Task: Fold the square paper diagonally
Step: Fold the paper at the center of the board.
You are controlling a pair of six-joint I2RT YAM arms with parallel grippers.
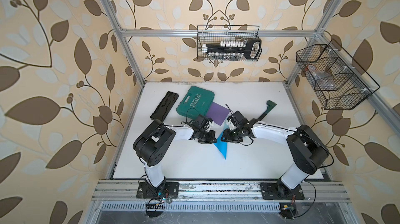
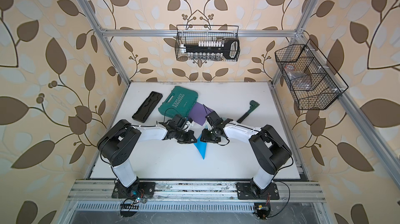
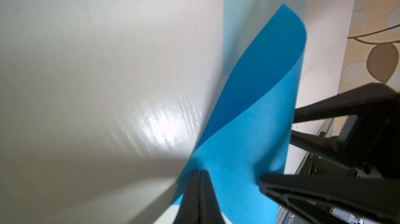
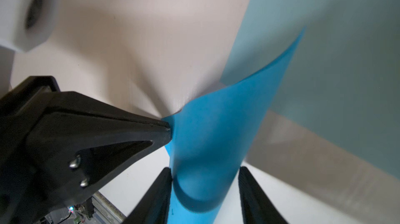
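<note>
The square paper (image 1: 223,149) is bright blue and lies mid-table between my two arms, in both top views (image 2: 202,149). One part is lifted and curled over itself. My left gripper (image 3: 200,171) is shut on a lifted corner of the blue paper (image 3: 249,147). From the right wrist view its black tip meets that corner. My right gripper (image 4: 205,168) is open around the rolled bend of the paper (image 4: 216,125). One finger (image 4: 164,181) touches the paper and the other finger (image 4: 249,181) stands apart from it. Both grippers meet over the paper's middle.
A purple sheet (image 1: 217,113) lies behind the grippers, partly under a green tool case (image 1: 195,101). A black insert tray (image 1: 164,108) lies far left and a green-headed tool (image 1: 265,112) far right. A pale teal sheet (image 4: 324,60) lies flat by the blue paper. Wire baskets (image 1: 228,43) hang on the walls.
</note>
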